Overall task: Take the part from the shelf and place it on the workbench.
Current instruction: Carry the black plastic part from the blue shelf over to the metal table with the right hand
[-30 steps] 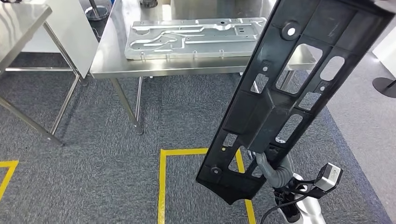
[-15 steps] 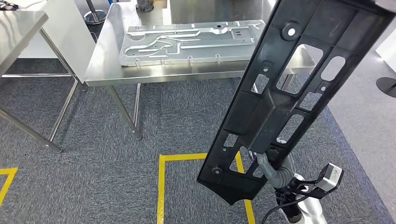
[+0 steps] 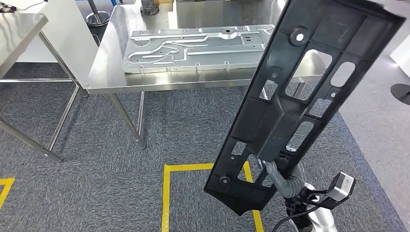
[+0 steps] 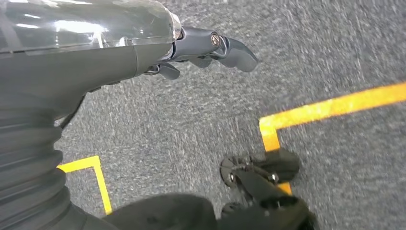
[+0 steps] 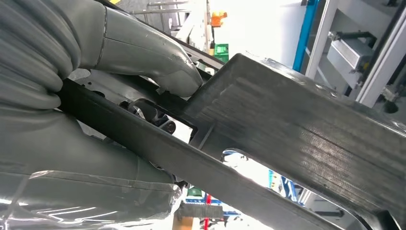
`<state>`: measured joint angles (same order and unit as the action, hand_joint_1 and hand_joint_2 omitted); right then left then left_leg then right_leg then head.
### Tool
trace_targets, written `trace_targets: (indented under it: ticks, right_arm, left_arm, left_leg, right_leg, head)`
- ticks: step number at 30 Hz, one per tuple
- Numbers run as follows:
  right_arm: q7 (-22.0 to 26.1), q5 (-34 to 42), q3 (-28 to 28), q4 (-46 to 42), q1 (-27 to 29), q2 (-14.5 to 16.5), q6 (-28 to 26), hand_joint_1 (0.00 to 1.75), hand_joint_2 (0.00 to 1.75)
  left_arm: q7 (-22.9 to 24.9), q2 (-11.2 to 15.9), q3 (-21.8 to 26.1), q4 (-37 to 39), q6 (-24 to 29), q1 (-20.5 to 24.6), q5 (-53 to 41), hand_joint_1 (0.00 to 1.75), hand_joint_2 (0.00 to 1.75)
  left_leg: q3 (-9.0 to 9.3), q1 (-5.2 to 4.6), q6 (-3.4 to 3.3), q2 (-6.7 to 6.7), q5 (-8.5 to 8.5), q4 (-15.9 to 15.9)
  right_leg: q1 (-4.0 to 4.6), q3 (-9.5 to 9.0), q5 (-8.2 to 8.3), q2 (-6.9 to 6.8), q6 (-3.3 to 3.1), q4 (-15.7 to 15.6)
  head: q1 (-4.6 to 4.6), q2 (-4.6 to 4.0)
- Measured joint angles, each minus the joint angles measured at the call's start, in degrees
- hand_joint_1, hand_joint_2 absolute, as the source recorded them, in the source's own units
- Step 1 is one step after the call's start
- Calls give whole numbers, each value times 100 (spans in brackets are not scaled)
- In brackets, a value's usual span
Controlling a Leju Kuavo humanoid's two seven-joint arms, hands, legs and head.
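Observation:
A long black plastic part (image 3: 295, 96) with several cut-outs rises tilted from lower centre to the upper right of the head view. My right hand (image 3: 283, 179) grips it near its lower end; in the right wrist view the thumb (image 5: 158, 57) presses on the part (image 5: 287, 124) and darker fingers show through a slot. The steel workbench (image 3: 104, 72) stands ahead, beyond the part, with a grey metal panel (image 3: 193, 46) lying on it. My left hand (image 4: 210, 45) hangs over the carpet holding nothing, its fingers loosely curled.
A second steel table (image 3: 19, 24) stands at the far left. Yellow tape lines (image 3: 167, 193) mark the grey carpet in front of me. A round black stand base (image 3: 401, 89) sits at the right edge.
The whole view has shifted: the workbench and its panel have slid lower and slightly left in the picture. The part stays gripped in my right hand at about the same tilt.

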<state>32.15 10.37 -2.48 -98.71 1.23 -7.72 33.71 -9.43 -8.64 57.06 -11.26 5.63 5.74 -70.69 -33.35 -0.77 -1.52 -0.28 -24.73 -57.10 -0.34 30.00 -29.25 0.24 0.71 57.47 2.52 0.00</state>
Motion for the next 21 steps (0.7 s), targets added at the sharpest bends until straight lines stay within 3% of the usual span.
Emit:
trace_targets:
  ticks: [2,4,6,7,8,9,11,12,15,17,18,20,21]
  right_arm:
    - [15,-1,27,-17,17,8,-3,175,175]
    - [32,-5,67,-25,61,12,-7,175,175]
    - [44,-13,95,-40,147,13,-10,175,175]
    - [46,-16,104,-54,185,13,-8,175,175]
    - [46,-19,112,-73,210,13,-4,175,175]
    - [46,-20,119,-93,222,14,2,175,175]
    - [50,-20,128,-114,224,14,13,175,175]
    - [52,-20,130,-115,224,14,16,175,175]
    - [58,-21,130,-116,227,14,18,175,175]
    - [59,-28,131,-121,229,13,11,175,175]
    - [60,-40,131,-128,236,13,2,175,175]
    - [56,-78,132,-160,274,11,-19,175,175]
    - [50,-97,132,-184,302,11,-27,175,175]
  left_arm:
    - [-13,1,-3,0,-11,6,-26,0,175]
    - [-16,-1,-8,0,-32,18,-55,0,175]
    - [-16,-3,-14,0,-54,13,-74,0,175]
    - [-16,-4,-16,0,-62,9,-75,0,175]
    - [-19,-4,-20,0,-69,7,-75,0,175]
    - [-25,-4,-25,0,-73,7,-73,0,175]
    - [-42,-5,-33,0,-78,12,-63,0,175]
    - [-51,-7,-36,0,-80,15,-59,0,175]
    - [-63,-13,-43,0,-84,22,-63,0,175]
    - [-64,-15,-50,0,-90,22,-79,0,175]
    - [-60,-16,-56,0,-99,18,-92,0,175]
    - [-44,-19,-78,0,-120,-7,-119,0,175]
    - [-36,-22,-91,0,-128,-25,-124,0,175]
  left_leg:
    - [92,49,-35,0,14,101]
    - [147,52,-57,-1,-23,118]
    - [197,57,-52,-3,-82,106]
    - [228,63,-42,-5,-118,93]
    - [266,73,-25,-6,-158,75]
    - [306,83,0,-7,-207,51]
    - [348,81,73,-9,-306,4]
    - [359,76,108,-9,-342,-8]
    - [391,84,202,-5,-395,-1]
    - [309,102,267,-2,-541,-240]
    - [165,109,293,-1,-688,-545]
    - [-292,114,325,-1,-1001,-1364]
    - [-490,115,329,-1,-1061,-1667]
  right_leg:
    - [-1,126,-165,-6,51,305]
    - [-33,544,-466,-8,96,1043]
    - [-71,934,-565,-10,141,1599]
    - [-88,980,-438,-12,159,1566]
    - [-104,916,-214,-16,175,1319]
    - [-121,762,54,-24,188,909]
    - [-118,483,353,-27,171,262]
    - [-110,419,381,-22,142,119]
    - [-85,398,328,1,22,90]
    - [-91,348,304,-5,-58,61]
    - [-93,320,288,-13,-93,50]
    - [-78,281,243,-22,-134,49]
    - [-69,259,221,-19,-142,49]
  head:
    - [0,0]
    - [-1,0]
    - [-1,0]
    - [0,0]
    - [0,0]
    - [-1,0]
    - [-1,0]
    - [-1,0]
    - [-1,0]
    - [0,0]
    - [0,0]
    - [-1,0]
    - [-1,0]
